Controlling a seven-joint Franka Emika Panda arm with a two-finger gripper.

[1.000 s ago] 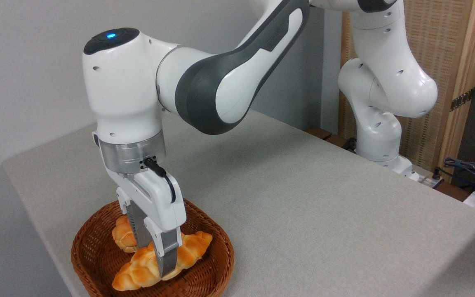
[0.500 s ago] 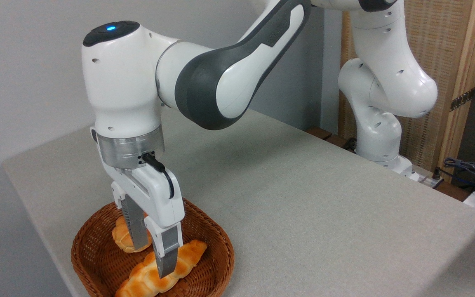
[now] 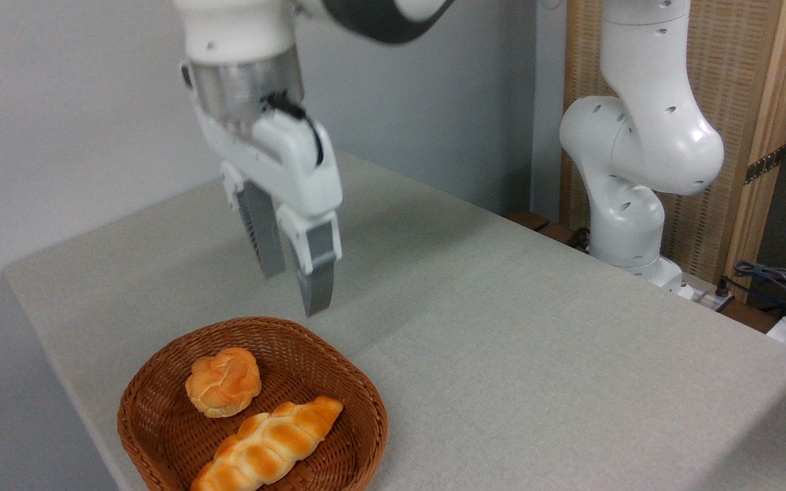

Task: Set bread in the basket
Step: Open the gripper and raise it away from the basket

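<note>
The bread (image 3: 267, 447) lies inside the basket (image 3: 359, 402) at the near corner of the surface (image 3: 502, 341), just beside a small round bun (image 3: 223, 381). Above and behind them the hand (image 3: 294, 290) hangs with its fingers parted, gripping nothing.

I find no writing, label, brand mark, number or sign that can be read anywhere here. My white arm casing (image 3: 645, 143) shows only plain panels and small holes. My pincer (image 3: 294, 286) is unmarked grey and white. The bread (image 3: 270, 447), the basket (image 3: 366, 402), the counter (image 3: 536, 341) and the woven screen (image 3: 727, 75) behind me carry no lettering.
</note>
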